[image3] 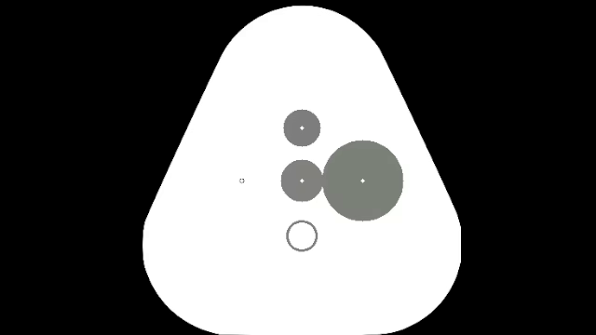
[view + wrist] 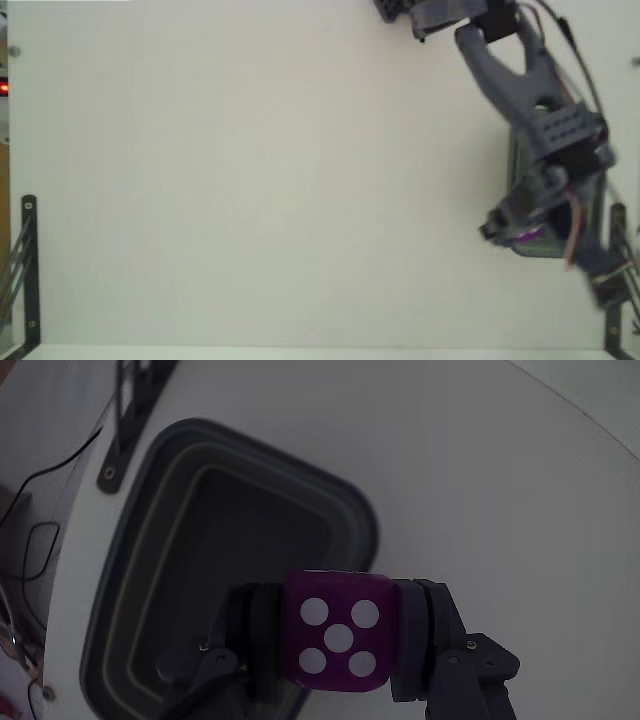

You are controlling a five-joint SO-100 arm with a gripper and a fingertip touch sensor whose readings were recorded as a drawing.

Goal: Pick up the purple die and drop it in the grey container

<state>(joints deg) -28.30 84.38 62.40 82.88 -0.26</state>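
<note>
Overhead table view; close wrist view.

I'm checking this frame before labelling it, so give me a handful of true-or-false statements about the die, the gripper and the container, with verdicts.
1. The gripper is shut on the purple die. True.
2. The face of the die towards the wrist camera shows three pips. False: it shows five white pips.
3. The die lies on the floor of the grey container. False: it is held between the fingers, above the container's near rim in the wrist view.
4. In the wrist view the container holds nothing that can be seen. True.
5. In the fixed view the container sits at the left edge of the table. False: it is at the right, mostly hidden by the arm.
</note>
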